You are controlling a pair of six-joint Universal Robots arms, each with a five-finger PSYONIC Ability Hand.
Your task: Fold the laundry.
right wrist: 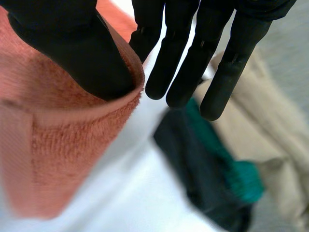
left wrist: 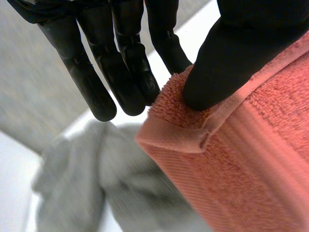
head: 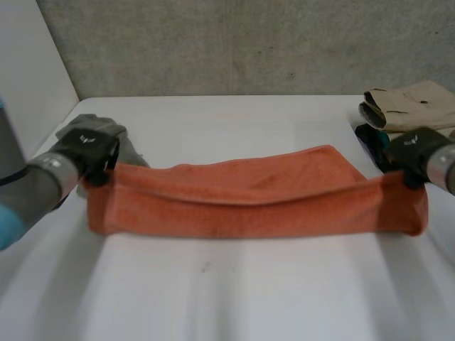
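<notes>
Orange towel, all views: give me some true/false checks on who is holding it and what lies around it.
1. The left hand pinches one end of the orange towel. True.
2. The right hand is open and off the towel. False: its thumb and fingers pinch the towel's other end.
3. A grey cloth lies on the table beside the left hand. True.
4. The towel is spread out flat in a single layer. False: it is a long doubled band stretched between the two hands.
5. The beige garment sits next to the left hand. False: it lies by the right hand, beside a dark and teal garment.
</notes>
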